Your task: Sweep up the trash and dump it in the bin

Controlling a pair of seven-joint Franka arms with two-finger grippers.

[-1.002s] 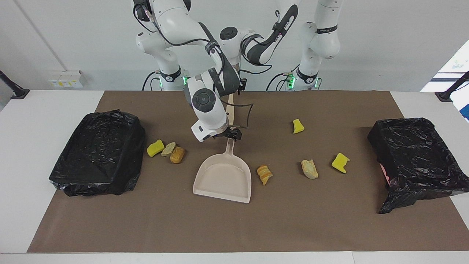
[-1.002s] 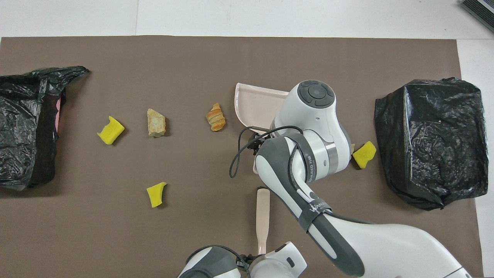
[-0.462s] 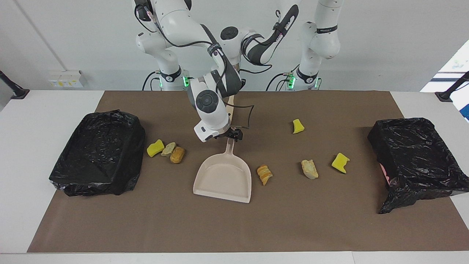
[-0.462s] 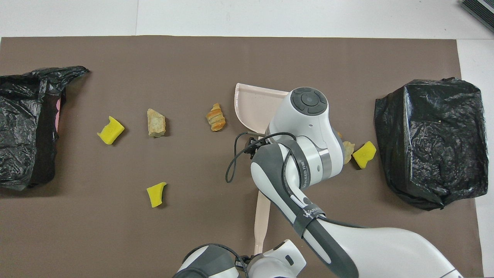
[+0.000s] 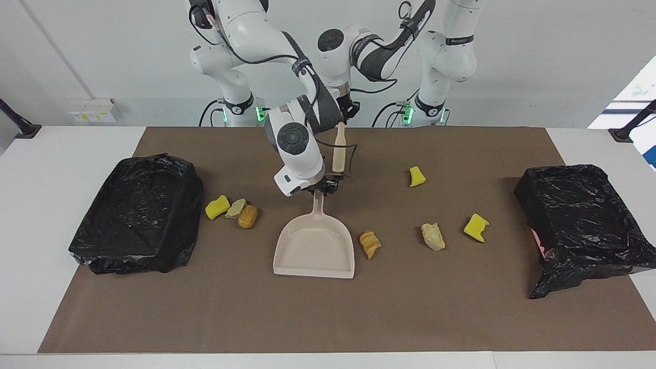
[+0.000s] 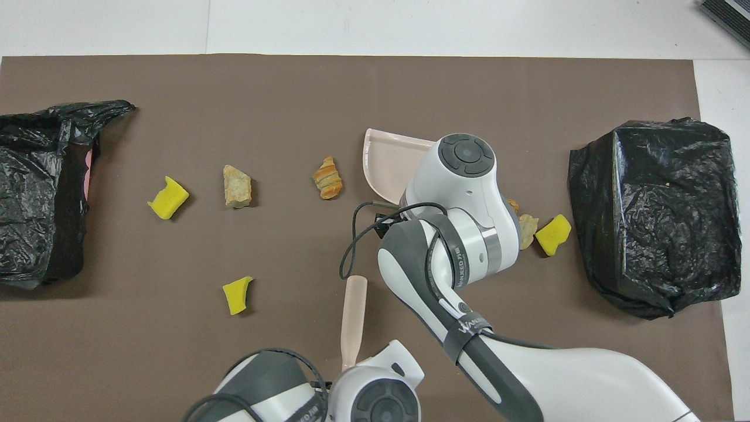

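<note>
Sitting on the brown mat [image 5: 307, 318]: two black bag-lined bins [image 5: 136, 212] [image 5: 584, 225], one at each end. Beige plastic dustpan [image 5: 313, 250] lies mid-mat, its handle pinched by the right gripper [image 5: 320, 188]. Left gripper [image 5: 344, 117] is clamped on the beige brush handle [image 5: 338, 148], lifted over the mat, probably clear of it. Seven yellow, beige and orange-brown trash lumps [image 5: 370, 244] lie scattered on the mat, none in the pan.

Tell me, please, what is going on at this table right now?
Two arms are getting ready to sweep up trash. The right hand is at the dustpan's handle, with the dustpan flat on the brown mat. The left hand holds a brush by one end, lifted off the mat. All seven scraps lie loose on the mat, and neither black-lined bin shows any.
</note>
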